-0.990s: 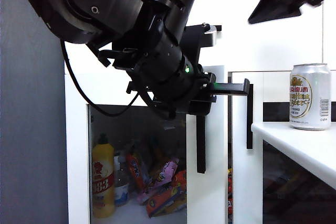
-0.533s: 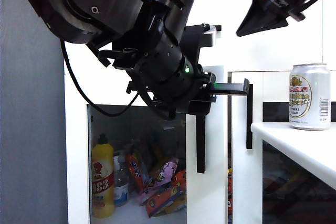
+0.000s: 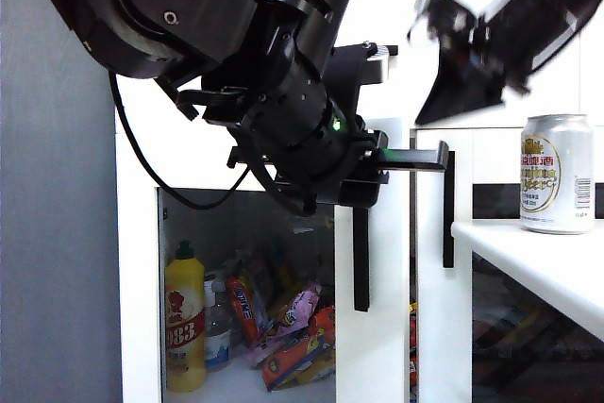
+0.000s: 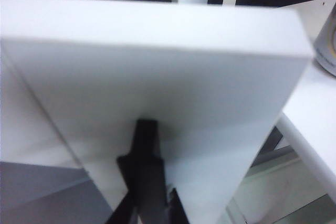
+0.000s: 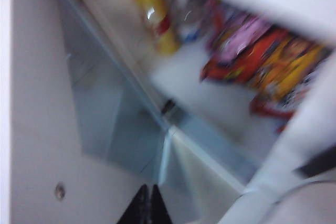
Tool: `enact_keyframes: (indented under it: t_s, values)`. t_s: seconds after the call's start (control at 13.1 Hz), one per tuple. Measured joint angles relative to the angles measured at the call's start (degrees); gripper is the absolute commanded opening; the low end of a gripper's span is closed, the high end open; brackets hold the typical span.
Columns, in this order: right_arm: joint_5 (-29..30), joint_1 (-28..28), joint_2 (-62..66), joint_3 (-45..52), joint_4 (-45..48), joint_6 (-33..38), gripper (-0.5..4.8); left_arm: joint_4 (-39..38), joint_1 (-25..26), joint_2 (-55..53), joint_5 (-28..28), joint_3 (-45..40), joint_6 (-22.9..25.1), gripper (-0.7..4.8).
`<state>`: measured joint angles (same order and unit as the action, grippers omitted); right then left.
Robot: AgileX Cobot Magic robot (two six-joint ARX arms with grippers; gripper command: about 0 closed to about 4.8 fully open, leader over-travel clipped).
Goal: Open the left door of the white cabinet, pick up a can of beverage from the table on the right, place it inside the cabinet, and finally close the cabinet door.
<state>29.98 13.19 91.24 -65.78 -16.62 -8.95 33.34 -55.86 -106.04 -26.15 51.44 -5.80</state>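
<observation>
The white cabinet (image 3: 142, 261) stands with its left door (image 3: 385, 327) slightly open. My left gripper (image 3: 368, 197) is shut on that door's black vertical handle (image 3: 361, 271). In the left wrist view the handle (image 4: 147, 150) runs between the fingers of the left gripper (image 4: 148, 211), against the door's white edge (image 4: 157, 61). The silver can of beverage (image 3: 557, 174) stands upright on the white table (image 3: 528, 252) at the right. My right gripper (image 3: 429, 112) hangs blurred to the upper left of the can, apart from it, shut and empty. Its closed tips (image 5: 147, 203) point down and left, toward the left door's edge.
Inside the cabinet stand a yellow bottle (image 3: 185, 327) and several colourful snack packs (image 3: 288, 327). The right door's black handle (image 3: 449, 209) sits just beside the slightly open left door. A grey panel (image 3: 57, 233) flanks the cabinet on the left.
My right gripper has come down from the top right corner toward the lower left, nearer the can's height. The left arm, the door and the can have not moved.
</observation>
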Motion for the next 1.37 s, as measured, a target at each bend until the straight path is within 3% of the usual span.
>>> enact_keyframes:
  t_s: [0.61,1.37]
  values:
    - [9.0,1.9,1.6,0.0,-8.9,-5.1,-0.08,-0.2,0.0,0.1,0.0,0.0,0.0,-0.05]
    - [6.9,3.4,1.6,-0.7,-11.0,-6.9,-0.08,-0.6,-0.5,0.4,-0.7,-0.2,0.0,-0.05]
